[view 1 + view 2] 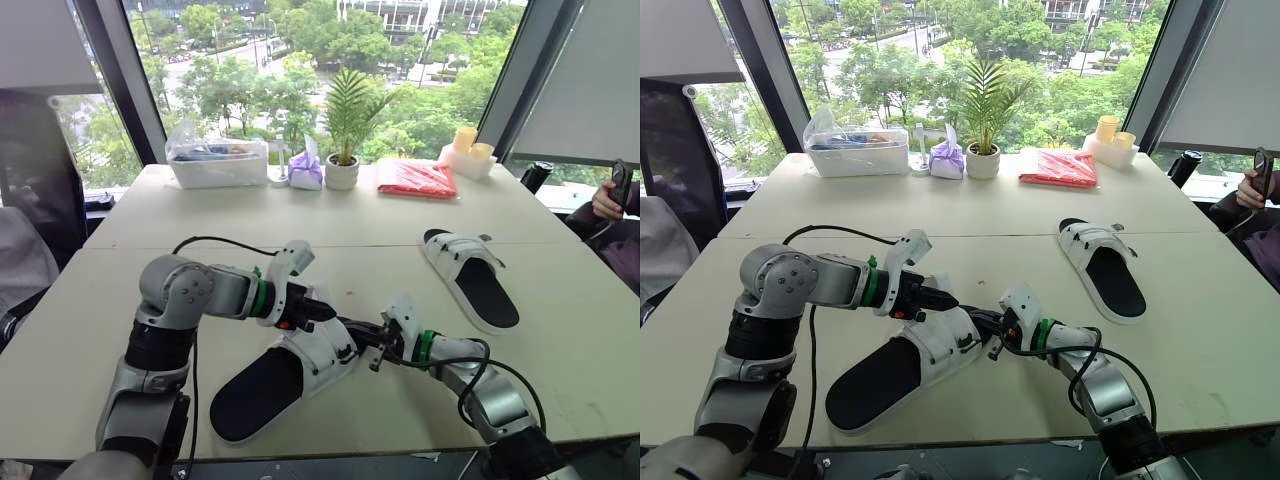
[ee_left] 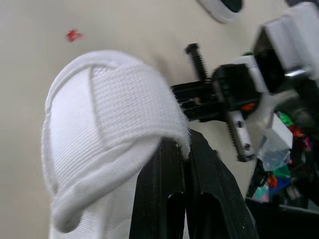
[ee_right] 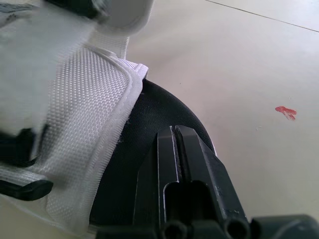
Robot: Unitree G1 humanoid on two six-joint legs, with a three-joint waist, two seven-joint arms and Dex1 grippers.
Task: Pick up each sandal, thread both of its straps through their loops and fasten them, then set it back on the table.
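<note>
One sandal (image 1: 270,385) near table's (image 1: 300,240) front edge, strapped end between both grippers; left gripper (image 2: 182,144) closed, pinching strap (image 2: 124,99) edge; right gripper (image 3: 175,130) closed, tips at sandal's toe.

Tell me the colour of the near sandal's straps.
White straps; the left wrist view shows them best.

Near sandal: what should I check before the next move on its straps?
1. Near sandal rests on the table, close to the front edge: ok.
2. Left end effector is shut at the white strap's edge: ok.
3. Strap actually pinched: cannot tell.
4. Right end effector gripping the sandal: cannot tell; it is shut at the toe end.
5. Strap threaded through its loop: cannot tell.
6. Far sandal clear of both arms: ok.
</note>
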